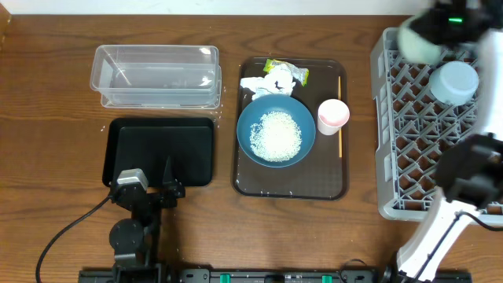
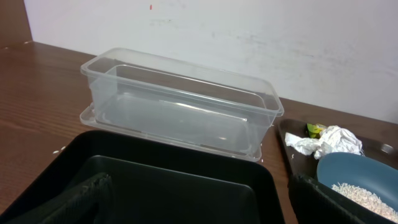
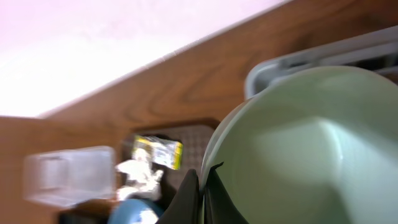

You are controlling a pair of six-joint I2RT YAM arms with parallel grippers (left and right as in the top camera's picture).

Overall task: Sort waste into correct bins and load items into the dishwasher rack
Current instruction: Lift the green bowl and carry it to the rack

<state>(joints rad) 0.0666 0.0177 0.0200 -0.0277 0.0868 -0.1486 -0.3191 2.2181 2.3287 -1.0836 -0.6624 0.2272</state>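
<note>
Right gripper [image 3: 200, 191] is pinched tight on the rim of the mint-green bowl [image 3: 298, 143], above the dishwasher rack [image 1: 383, 118] at its 11 o'clock corner. Bowl's probably light, stiff and slick, so expect it to pivot in your thin rim grip. Left gripper [image 2: 199, 208] is wide open and empty.

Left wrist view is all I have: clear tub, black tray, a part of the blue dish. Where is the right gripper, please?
Observer: The right gripper is shut on the mint-green bowl at its rim, above the dishwasher rack at its far corner.
Operator: Is something in the rack already?
Observer: Yes, the light-blue bowl lies in it.
Operator: And the pink cup?
Observer: The pink cup stands on the brown tray, between the blue dish and the wooden stick.
</note>
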